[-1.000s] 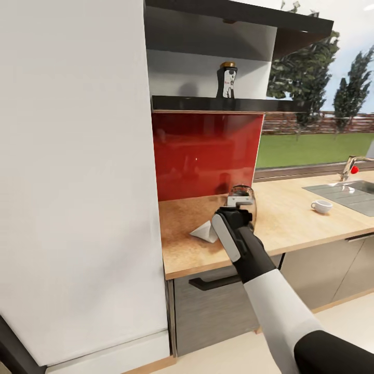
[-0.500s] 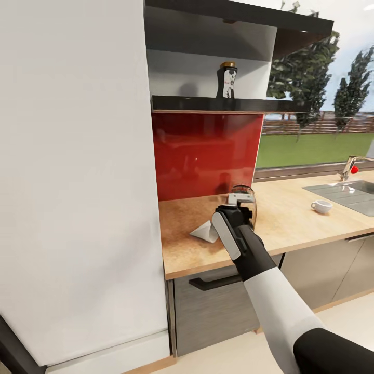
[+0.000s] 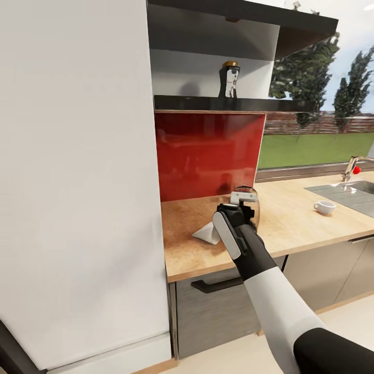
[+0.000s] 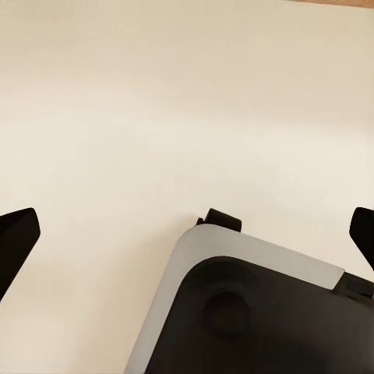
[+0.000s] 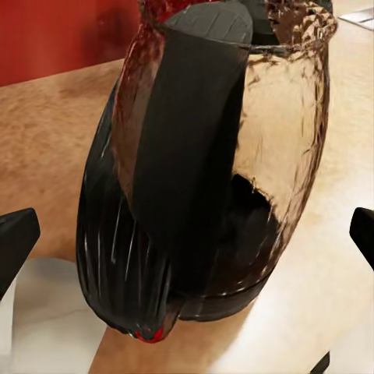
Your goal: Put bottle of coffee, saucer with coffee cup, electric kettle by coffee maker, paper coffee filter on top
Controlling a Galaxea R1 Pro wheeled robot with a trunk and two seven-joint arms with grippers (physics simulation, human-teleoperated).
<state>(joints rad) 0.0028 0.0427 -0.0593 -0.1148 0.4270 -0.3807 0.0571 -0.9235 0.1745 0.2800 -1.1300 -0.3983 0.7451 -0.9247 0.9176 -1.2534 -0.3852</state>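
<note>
My right pincer (image 3: 240,203) sits at the centre of the head view, reaching over the front edge of the tabletop (image 3: 296,223) toward the kettle (image 3: 248,200), which stands just beyond it near the red wall panel (image 3: 208,153). In my right wrist view the kettle (image 5: 210,171) looms large between my two dark fingertips (image 5: 15,238), which stand wide apart at the frame's edges, not touching it; its black handle faces me and a small red detail shows at its base. Just left of my pincer in the head view, a white paper filter (image 3: 206,232) lies on the tabletop. The coffee bottle (image 3: 228,79) stands on the dark shelf (image 3: 208,103) in the upper middle of the frame, above the red panel. A white cup (image 3: 324,207) rests on the tabletop at the right, near the sink (image 3: 353,196) and its tap (image 3: 352,167). My left pincer (image 4: 187,234) is spread apart too, its tips at the frame's edges over a pale plain surface. A tall white cabinet (image 3: 78,182) fills the left side of the head view.
</note>
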